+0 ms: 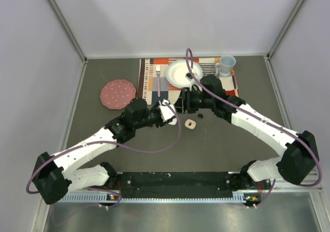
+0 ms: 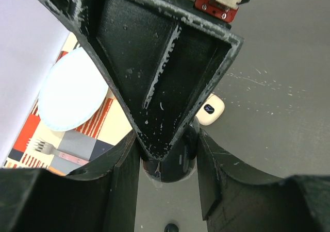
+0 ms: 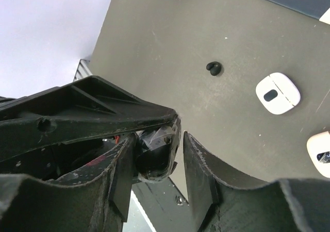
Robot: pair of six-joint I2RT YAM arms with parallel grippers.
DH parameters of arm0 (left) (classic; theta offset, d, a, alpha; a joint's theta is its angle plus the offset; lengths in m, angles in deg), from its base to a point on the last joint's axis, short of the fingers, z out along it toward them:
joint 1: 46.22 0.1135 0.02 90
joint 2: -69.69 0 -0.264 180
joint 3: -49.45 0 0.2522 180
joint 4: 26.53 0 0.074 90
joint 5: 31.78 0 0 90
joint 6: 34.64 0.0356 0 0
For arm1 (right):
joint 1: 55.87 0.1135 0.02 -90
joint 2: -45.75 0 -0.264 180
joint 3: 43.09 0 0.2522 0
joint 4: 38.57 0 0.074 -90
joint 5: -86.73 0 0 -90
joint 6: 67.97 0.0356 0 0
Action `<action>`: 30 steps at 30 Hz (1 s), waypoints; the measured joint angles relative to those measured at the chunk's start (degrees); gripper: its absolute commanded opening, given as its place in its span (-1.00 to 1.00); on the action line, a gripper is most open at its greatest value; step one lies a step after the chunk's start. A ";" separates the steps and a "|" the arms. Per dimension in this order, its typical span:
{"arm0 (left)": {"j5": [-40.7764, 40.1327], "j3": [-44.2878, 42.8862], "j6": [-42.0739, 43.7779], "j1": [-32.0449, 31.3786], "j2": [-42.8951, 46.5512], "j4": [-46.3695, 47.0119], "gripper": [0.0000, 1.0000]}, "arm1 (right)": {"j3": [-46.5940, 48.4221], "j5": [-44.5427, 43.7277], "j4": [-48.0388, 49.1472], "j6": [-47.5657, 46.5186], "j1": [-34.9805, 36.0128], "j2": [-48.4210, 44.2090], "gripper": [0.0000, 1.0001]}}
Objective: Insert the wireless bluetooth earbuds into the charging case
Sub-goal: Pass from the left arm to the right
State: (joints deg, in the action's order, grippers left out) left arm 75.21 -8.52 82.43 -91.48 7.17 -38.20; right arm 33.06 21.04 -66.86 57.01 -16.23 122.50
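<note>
Your left tool (image 2: 169,154) is closed on what looks like a black case (image 2: 175,166), though the crossed fingers hide most of it. Your right tool (image 3: 159,144) is narrow around the same case with a sliver of gap on one side, so I cannot tell whether it clamps. With both tools crowded on one small thing, a pull from either can twist it loose or jam finger against finger. A black bud (image 3: 213,67) lies loose on the tabletop (image 1: 247,87) just beside them, near a pale case (image 3: 277,93); a dropped case or a low sweep can knock it away. The left arm's cable (image 1: 174,138) sags close by too. The plate (image 1: 181,73) sits just behind the tools, so your open room is toward the arm bases.
</note>
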 measured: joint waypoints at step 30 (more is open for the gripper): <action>-3.17 2.14 -6.10 -0.55 3.63 6.82 0.24 | 1.84 -2.08 0.02 -0.20 -0.50 -1.88 -1.00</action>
State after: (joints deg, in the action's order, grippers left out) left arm 72.04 -6.38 76.33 -92.02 10.80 -31.39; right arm 34.90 18.97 -66.84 56.81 -16.73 120.62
